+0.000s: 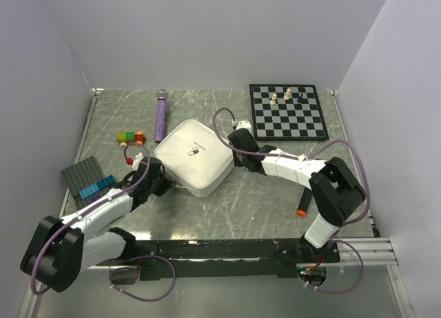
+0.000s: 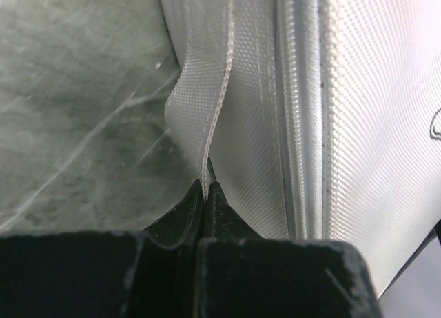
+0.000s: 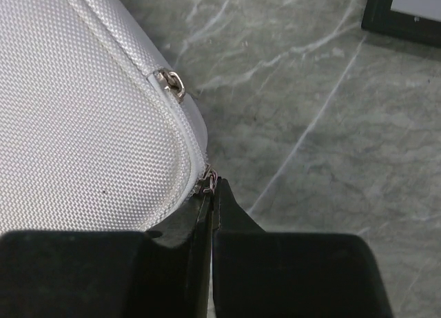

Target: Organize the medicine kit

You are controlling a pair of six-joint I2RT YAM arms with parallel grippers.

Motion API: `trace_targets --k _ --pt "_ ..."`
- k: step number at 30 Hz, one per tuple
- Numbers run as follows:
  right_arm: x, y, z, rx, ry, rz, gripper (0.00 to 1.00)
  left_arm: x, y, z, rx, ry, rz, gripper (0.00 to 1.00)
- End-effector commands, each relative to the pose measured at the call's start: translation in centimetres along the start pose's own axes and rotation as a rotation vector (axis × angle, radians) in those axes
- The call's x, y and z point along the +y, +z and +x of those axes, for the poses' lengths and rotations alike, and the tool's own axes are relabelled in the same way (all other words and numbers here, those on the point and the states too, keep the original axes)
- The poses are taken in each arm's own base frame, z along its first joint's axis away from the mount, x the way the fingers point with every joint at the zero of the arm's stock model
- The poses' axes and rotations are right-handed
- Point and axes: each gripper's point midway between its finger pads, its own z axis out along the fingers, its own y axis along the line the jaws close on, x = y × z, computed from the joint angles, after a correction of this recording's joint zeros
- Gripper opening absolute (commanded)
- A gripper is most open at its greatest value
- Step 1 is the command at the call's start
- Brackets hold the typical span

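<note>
Grey marbled desk (image 1: 275, 201). White medicine kit (image 1: 193, 158) mid-desk between arms, lid down, zip looks closed. Left fingers (image 2: 195, 202) pinched together on fabric side tab (image 2: 196, 104), anchoring case. Right fingers (image 3: 225, 202) clamped on zip pull (image 3: 207, 181) at corner; second slider (image 3: 172, 83) just beyond. Likely unzip step. Drag pull along seam curve, low to desk; hold tab taut, else case slides or pull slips.
</note>
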Motion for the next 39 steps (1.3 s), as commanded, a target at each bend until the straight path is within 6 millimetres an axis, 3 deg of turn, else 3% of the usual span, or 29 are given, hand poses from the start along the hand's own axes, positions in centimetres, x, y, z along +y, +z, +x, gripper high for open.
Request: trace_targets --k 1,7,12,15,19,20,24,26,33,39 --pt "-5.9 0.1 -4.0 -0.112 0.092 0.228 0.00 4.6 0.6 -2.4 -0.094 0.077 -0.186 0.01" --pt "-4.3 -3.5 0.5 -0.103 0.067 0.138 0.00 0.6 1.6 -6.4 -0.174 0.120 -0.184 0.01" --pt "-1.5 -6.7 4.7 -0.094 -0.035 0.064 0.00 -2.9 3.1 -10.3 -0.216 0.148 -0.172 0.00" --pt "-0.4 -7.6 6.4 -0.078 -0.082 0.021 0.00 -3.4 3.9 -11.8 -0.228 0.183 -0.190 0.01" --pt "0.5 -7.6 7.3 -0.073 -0.120 -0.030 0.00 -2.1 5.0 -13.3 -0.207 0.160 -0.250 0.01" --pt "0.7 -7.6 7.3 -0.072 -0.123 -0.037 0.00 -1.6 5.1 -13.4 -0.182 0.140 -0.265 0.04" --pt "2.5 -7.9 7.2 -0.072 -0.148 -0.076 0.00 -3.1 4.4 -12.5 -0.110 0.135 -0.150 0.39" --pt "3.3 -8.0 7.2 -0.069 -0.157 -0.083 0.00 -3.6 3.6 -11.7 -0.095 0.135 -0.087 0.48" --pt "4.1 -8.0 7.6 -0.058 -0.179 -0.092 0.00 -2.3 1.9 -8.8 -0.056 0.110 -0.012 0.55" --pt "4.5 -7.9 7.6 -0.057 -0.186 -0.096 0.00 -2.9 1.6 -7.0 -0.035 0.106 0.062 0.58"
